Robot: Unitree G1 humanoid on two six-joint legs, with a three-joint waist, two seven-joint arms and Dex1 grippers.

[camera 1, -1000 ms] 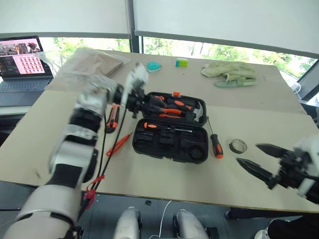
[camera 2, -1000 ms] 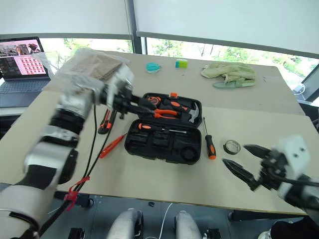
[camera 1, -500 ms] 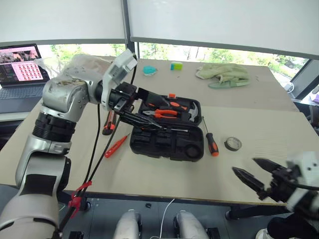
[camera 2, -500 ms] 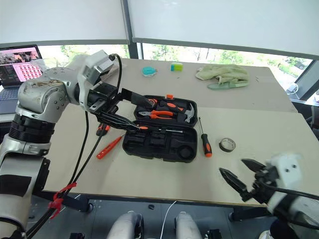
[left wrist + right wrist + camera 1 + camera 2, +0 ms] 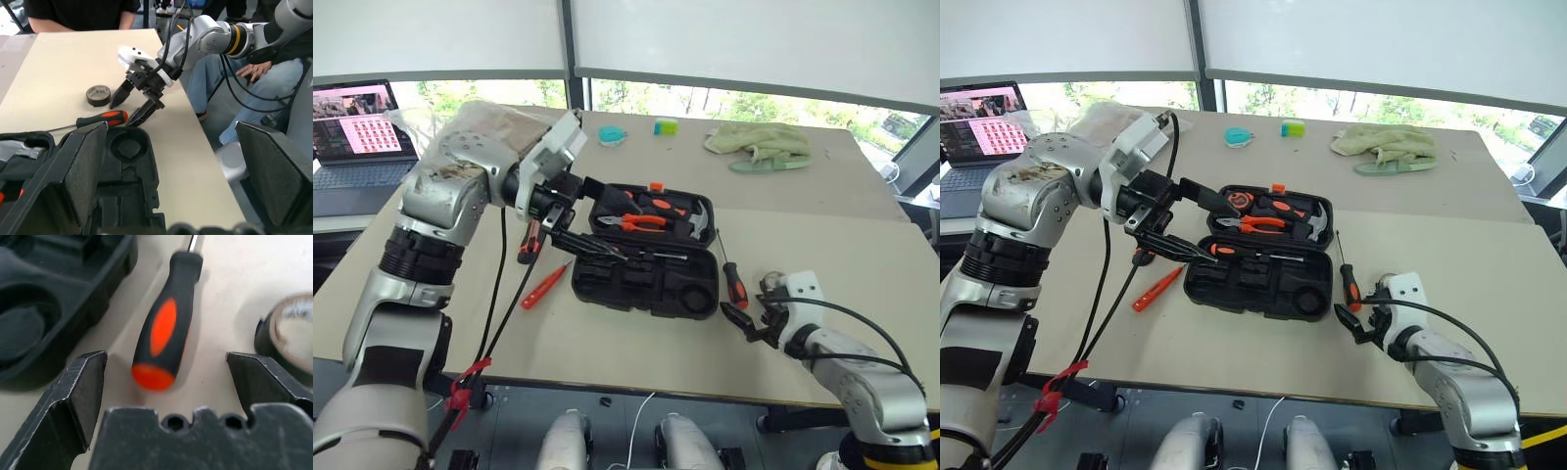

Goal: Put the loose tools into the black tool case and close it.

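The black tool case (image 5: 607,284) lies open mid-table with pliers, a hammer and a screwdriver in its slots. My left gripper (image 5: 625,235) hovers over the case's left half, wide open and holding nothing. A black-and-orange screwdriver (image 5: 735,287) lies just right of the case, with a black tape roll (image 5: 98,95) beside it. My right gripper (image 5: 121,113) is low on the table, open, with its fingertips either side of the screwdriver's handle end (image 5: 159,335). A slim orange tester screwdriver (image 5: 546,286) and a utility knife (image 5: 527,245) lie left of the case.
A laptop (image 5: 357,122) stands at the far left, and a plastic-wrapped bundle (image 5: 499,122) sits behind my left arm. A green cloth (image 5: 759,145), a teal object (image 5: 615,134) and a small green block (image 5: 667,125) lie at the back. People sit beyond the table's right side (image 5: 254,73).
My right gripper came forward and down from the near right edge to the screwdriver's handle. My left gripper opened wide over the case and drew back a little.
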